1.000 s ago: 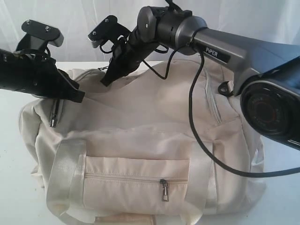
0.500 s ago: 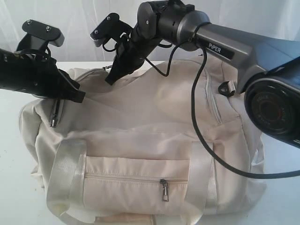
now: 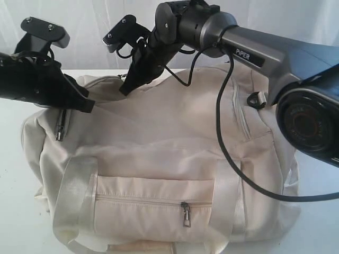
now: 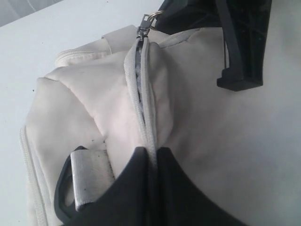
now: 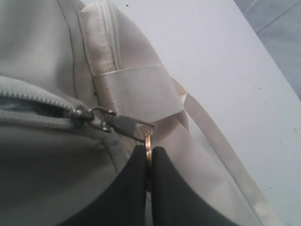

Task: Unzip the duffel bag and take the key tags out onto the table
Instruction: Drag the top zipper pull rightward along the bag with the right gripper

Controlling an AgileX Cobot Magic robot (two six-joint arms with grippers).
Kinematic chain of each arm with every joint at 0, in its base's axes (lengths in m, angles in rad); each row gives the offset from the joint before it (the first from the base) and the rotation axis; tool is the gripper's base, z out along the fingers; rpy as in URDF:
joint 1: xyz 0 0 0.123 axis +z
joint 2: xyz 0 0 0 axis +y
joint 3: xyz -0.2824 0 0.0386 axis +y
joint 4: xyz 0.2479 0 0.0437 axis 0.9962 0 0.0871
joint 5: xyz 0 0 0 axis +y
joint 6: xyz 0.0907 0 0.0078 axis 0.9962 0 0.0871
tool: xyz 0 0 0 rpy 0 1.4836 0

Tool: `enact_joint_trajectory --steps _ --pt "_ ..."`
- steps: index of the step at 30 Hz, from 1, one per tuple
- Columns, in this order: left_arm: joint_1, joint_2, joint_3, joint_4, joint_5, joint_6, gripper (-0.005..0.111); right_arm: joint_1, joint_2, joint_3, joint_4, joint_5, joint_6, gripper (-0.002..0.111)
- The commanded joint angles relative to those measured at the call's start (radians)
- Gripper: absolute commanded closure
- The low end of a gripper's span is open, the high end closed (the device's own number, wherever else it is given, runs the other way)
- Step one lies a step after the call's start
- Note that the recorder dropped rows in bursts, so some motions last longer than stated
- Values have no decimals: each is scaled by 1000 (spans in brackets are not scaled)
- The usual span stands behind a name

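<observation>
left claw rose, pinching duffel bag

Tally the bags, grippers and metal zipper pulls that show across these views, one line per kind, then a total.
Bags: 1, the duffel bag
Grippers: 2, the left gripper and the right gripper
Metal zipper pulls: 3, the front pocket pull, the end pull and the main zipper pull, whose ring the right gripper pinches
Total: 6

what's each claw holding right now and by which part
Right claw pinches the metal ring on the zipper pull of the duffel bag. Left claw grips the bag itself, by its zipper seam.
</observation>
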Motion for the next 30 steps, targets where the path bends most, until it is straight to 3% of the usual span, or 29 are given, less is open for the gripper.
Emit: enact_joint_trajectory --steps 1,11,30 --pt "-4 -32 -2 -6 28 5 107 -14 1 1 -59 8 16 108" --pt "-1 -34 -2 -6 28 13 107 -61 1 1 -163 52 136 108" --pt "-1 -32 -2 -6 43 7 107 -160 -44 1 -185 172 149 108"
